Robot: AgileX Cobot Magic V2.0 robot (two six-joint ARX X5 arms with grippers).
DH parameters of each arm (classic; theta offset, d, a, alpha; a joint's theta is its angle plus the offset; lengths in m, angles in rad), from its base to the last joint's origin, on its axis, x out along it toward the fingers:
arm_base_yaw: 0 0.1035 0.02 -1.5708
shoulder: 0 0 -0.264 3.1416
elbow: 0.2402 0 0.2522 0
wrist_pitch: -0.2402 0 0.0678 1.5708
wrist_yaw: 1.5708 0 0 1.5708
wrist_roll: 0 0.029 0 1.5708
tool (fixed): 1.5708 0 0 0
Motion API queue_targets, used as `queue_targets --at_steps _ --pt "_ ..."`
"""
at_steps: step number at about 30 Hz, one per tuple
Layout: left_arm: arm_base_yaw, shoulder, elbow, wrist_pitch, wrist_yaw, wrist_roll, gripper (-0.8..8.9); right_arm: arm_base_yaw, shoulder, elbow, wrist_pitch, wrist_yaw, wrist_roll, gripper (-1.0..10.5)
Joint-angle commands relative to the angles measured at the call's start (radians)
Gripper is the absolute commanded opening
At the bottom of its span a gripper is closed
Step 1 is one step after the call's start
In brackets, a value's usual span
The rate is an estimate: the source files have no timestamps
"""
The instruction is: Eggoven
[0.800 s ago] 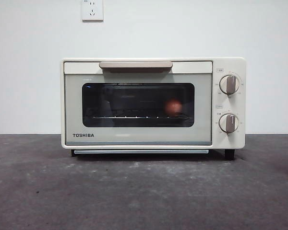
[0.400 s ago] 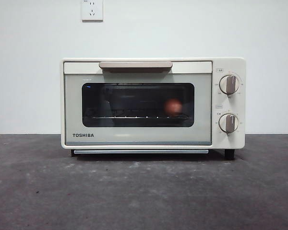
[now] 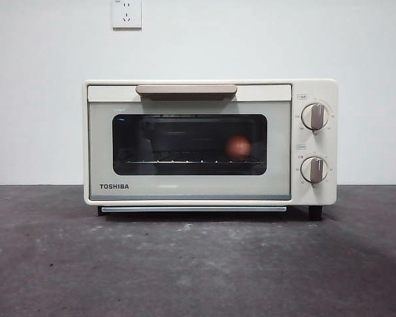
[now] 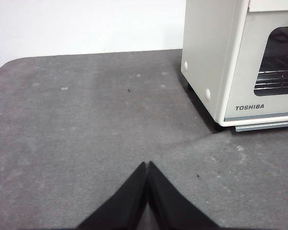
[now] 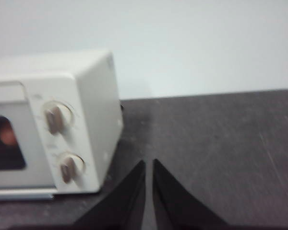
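Your stock at this moment, operator:

1. Oven [image 3: 210, 142]: cream, boxy, marked TOSHIBA, standing on your dark grey table [image 3: 185, 264] against a white wall. Door closed, handle [image 3: 186, 89] across its top edge. Dark glass window [image 3: 189, 144] in the door. Two knobs [image 3: 315, 116] stacked on the right-hand panel, both pointers upright.

2. Egg [image 3: 237, 147]: reddish-brown, inside the oven, resting on the wire rack [image 3: 178, 160] toward the knob end, visible through the glass. Your right wrist camera catches it as a blurred reddish patch [image 5: 7, 135] in the window.

3. Left gripper [image 4: 147, 166]: jaws pressed together, tips touching, nothing between them. It hangs over bare table, off the oven's plain side, apart from the oven.

4. Right gripper [image 5: 149, 165]: jaws nearly together with a thin slit between them, holding nothing. It sits off the oven's knob side, near but not touching.

5. Wall socket [image 3: 127, 13]: white, above the oven.
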Motion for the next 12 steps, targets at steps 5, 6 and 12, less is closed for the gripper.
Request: queue_targets --at_steps 5,6,12 --pt "0.003 -0.002 -0.027 0.011 -0.002 -0.002 0.08 -0.013 -0.037 -0.07 -0.052 -0.002 0.003 0.0" --pt "0.003 -0.002 -0.027 0.011 -0.002 -0.002 0.08 -0.013 -0.037 -0.07 -0.076 -0.002 0.002 0.0" --pt "0.003 -0.002 -0.027 0.011 -0.002 -0.002 0.08 -0.014 -0.037 -0.07 -0.135 -0.002 0.003 0.0"
